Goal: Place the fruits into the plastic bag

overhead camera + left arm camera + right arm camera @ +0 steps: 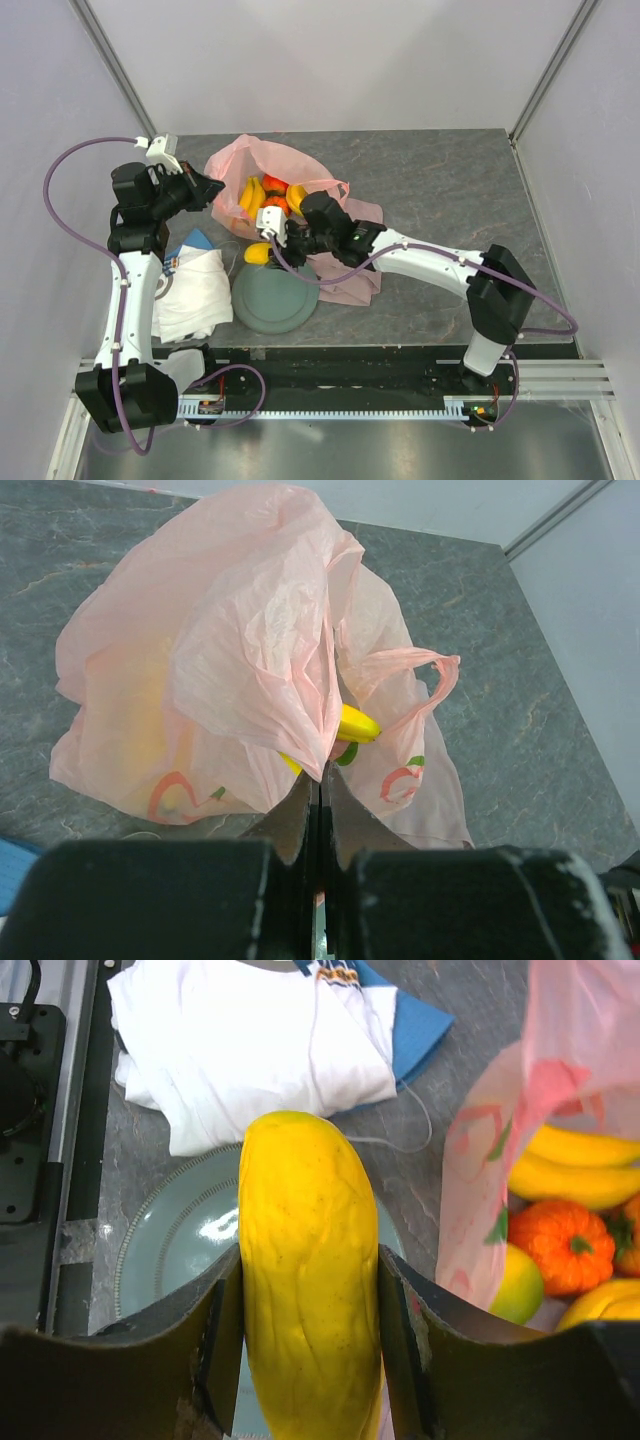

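The yellow oblong fruit [308, 1280] fills the right wrist view, pinched across its middle by the right tool [308, 1305], whose two fingers [225, 1330] press on its flanks. It hangs clear of the plastic bag [230, 650], just outside the bag's open mouth on the side towards the arm bases. Inside that mouth lie the bunch of yellow bananas [575, 1165], the orange tangerine [560, 1245] and, at the bag's lip, the small green-yellow fruit [520, 1285]. The left tool [320, 790] is at the bag's left edge, its fingers [290, 825] closed narrow on a fold of the thin pink film and holding it raised, with one handle loop standing free beyond. A grey-green plate [180, 1250] lies on the tabletop [440, 180] just beside the bag's near side, beneath the held fruit. A white cloth [250, 1050] on a blue sheet [415, 1030] lies near the bag's near-left corner, touching the plate's rim. A dusty-pink cloth [345, 280] lies against the bag's near-right side, under the right arm.
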### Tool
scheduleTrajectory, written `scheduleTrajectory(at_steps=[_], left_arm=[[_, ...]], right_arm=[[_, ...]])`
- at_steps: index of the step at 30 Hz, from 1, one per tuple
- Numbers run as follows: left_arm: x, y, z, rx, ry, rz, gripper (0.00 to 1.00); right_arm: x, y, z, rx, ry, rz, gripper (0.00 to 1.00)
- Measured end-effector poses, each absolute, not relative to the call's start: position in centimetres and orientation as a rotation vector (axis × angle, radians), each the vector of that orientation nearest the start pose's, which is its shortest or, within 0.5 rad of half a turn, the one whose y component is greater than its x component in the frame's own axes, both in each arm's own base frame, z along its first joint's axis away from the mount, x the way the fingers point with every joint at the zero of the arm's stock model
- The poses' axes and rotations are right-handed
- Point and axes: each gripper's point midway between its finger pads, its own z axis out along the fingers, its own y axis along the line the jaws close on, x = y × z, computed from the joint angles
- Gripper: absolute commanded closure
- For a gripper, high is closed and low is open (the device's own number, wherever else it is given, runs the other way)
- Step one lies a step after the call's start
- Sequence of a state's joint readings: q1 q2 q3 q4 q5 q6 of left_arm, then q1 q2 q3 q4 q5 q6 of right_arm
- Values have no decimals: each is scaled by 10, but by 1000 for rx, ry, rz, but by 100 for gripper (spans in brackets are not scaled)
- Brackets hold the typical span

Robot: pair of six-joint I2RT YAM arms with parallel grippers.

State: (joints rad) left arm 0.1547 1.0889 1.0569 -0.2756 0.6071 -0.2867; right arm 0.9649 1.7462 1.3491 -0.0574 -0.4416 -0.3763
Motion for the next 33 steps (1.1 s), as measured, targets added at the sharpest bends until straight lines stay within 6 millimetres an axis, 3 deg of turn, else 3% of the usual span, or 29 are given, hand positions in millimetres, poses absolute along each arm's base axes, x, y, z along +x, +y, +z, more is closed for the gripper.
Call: scheduleTrajectory(at_steps=[5,9,18,23,26,33], left_arm=[[346,-58,298,10,1872,-667,98],[346,-58,298,9,1872,-666,98],[346,-58,296,7,1875,-668,98],[346,-58,297,7,1874,-668,98],[347,-58,297,8,1873,-668,98],[346,-60,298,15,1869,-679,99]], right_arm=[[250,427,191,-1422,1532,821,100],[258,414,202,-1346,1564,845,100],[291,412,239,-1114,1570,918,100],[330,432,261,-954,1580,891,100],[351,440,255,-877,1627,864,100],[393,457,220,-771,1746,776,100]])
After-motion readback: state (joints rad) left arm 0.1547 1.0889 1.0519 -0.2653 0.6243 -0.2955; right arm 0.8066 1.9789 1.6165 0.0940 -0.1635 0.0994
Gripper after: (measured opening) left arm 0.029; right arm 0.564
